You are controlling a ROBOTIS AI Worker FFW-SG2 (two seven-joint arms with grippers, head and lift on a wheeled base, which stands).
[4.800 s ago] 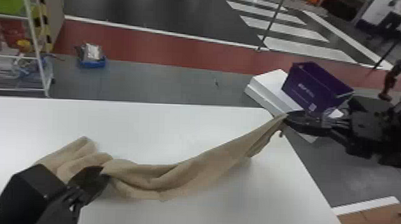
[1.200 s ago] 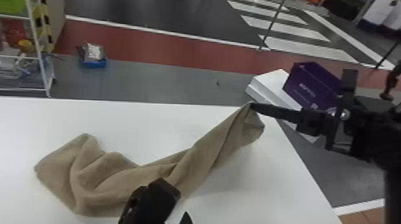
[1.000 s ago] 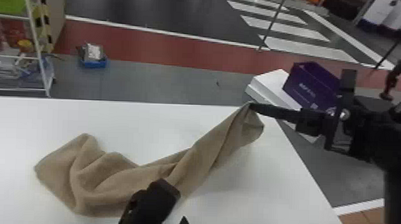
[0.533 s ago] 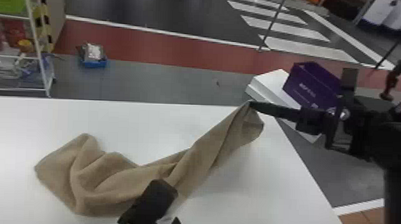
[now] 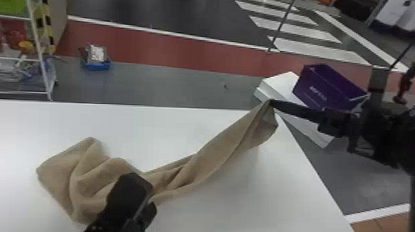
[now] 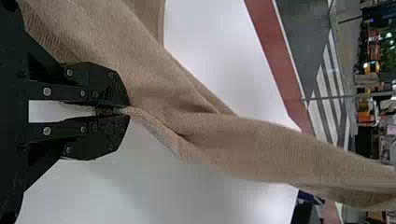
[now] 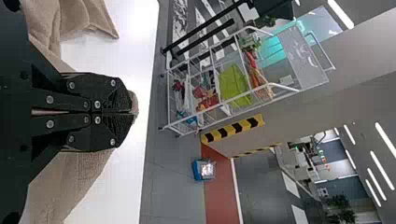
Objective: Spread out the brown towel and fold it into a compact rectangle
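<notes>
Watching the left gripper [image 6: 127, 111] just scoot left, jaws clamped on the towel [image 5: 215, 154]. The right gripper [image 7: 131, 112] pinches a raised end in its jaws near the far corner of the surface [image 5: 279, 205]. Guessing that's for spreading; the left end's bunched, so folding waits.

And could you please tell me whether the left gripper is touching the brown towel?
Touching. The left wrist view shows it: the left gripper has an edge of the brown towel pinched between its fingertips.
</notes>
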